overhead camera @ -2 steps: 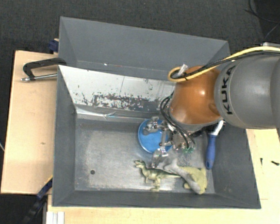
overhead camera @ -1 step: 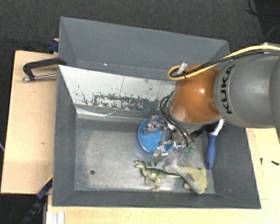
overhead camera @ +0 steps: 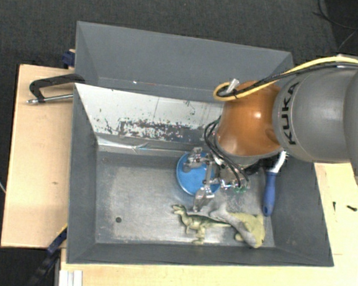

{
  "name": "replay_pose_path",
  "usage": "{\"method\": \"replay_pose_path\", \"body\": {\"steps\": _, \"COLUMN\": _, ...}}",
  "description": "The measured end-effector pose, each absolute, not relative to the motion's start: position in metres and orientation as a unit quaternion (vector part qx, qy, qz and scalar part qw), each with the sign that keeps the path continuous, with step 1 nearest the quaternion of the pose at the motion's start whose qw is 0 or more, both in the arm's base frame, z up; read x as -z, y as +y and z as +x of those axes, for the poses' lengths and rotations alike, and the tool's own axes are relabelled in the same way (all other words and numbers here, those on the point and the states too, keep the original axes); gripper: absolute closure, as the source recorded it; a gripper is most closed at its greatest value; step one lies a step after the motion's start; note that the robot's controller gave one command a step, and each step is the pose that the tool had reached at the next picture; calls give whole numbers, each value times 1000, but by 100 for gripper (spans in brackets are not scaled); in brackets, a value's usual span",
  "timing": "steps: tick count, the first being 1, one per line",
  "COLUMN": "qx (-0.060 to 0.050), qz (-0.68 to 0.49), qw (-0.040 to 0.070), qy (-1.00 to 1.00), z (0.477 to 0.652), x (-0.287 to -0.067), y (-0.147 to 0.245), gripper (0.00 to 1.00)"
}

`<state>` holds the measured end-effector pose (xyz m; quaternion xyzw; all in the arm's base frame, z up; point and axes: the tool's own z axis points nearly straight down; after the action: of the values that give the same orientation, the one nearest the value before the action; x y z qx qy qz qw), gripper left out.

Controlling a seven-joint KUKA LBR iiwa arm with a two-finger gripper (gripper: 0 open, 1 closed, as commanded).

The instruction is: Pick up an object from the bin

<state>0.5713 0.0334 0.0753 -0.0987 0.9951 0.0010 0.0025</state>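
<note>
The grey metal bin (overhead camera: 101,182) holds, near its middle, a round blue plastic disc (overhead camera: 186,174); the tool (overhead camera: 205,196) hangs at the disc's right edge, and I cannot tell how far open it is; just nearer lies an olive-green toy lizard (overhead camera: 240,224); further right, a blue stick-shaped handle (overhead camera: 268,194); the grey arm (overhead camera: 331,115) reads "KUKA".

A blue pen-like stick (overhead camera: 268,194) lies near the gripper (overhead camera: 204,194), on the arm's side. An olive toy dinosaur (overhead camera: 222,221) sprawls just beside it, toward the view's bottom.
</note>
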Motion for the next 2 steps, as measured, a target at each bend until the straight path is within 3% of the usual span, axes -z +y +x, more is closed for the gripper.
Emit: {"method": "replay_pose_path", "body": {"steps": 2, "qx": -1, "qz": -98, "qw": 3, "qy": 995, "z": 574, "x": -78, "y": 35, "gripper": 0}}
